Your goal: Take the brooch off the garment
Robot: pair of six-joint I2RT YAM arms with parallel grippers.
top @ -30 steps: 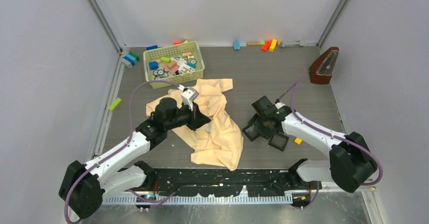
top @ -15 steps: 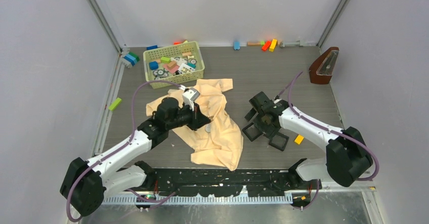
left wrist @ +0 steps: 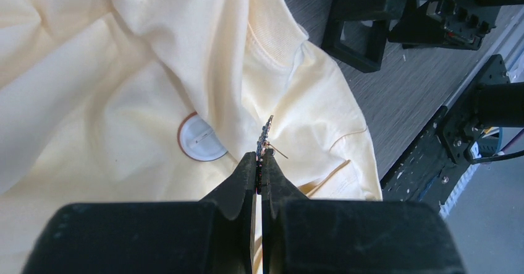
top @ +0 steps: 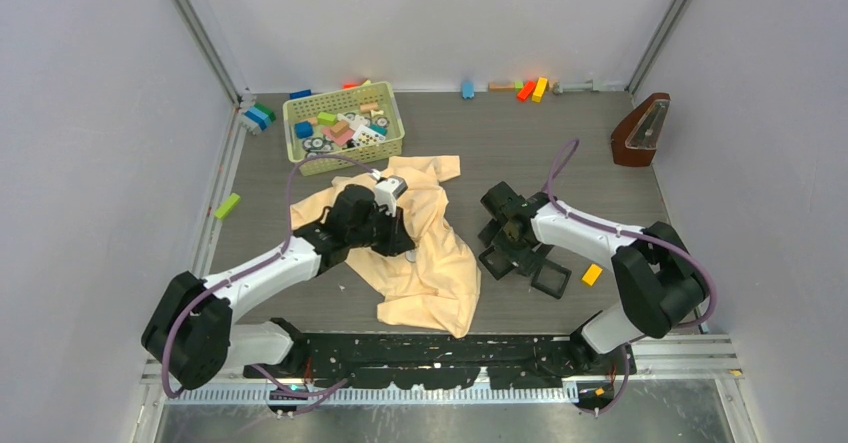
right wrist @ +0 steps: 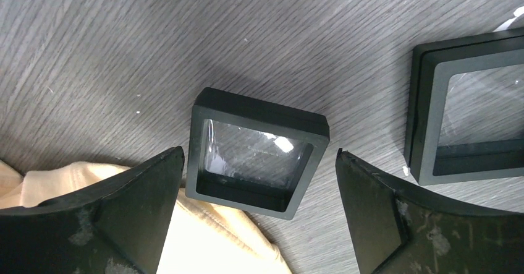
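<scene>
Brooch (left wrist: pixel 266 139), clamped edge-on in the left hand (left wrist: pixel 259 161), is already off the garment (left wrist: pixel 123 88) and is being lowered over it, about to be let go.

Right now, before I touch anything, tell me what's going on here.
The left gripper is shut on the brooch, a tiny glinting piece held edge-on over the pale yellow garment. The brooch looks free of the cloth. A round white disc lies on the fabric beside it. The right gripper hangs open over a small black square tray on the table, next to the garment's edge, holding nothing.
</scene>
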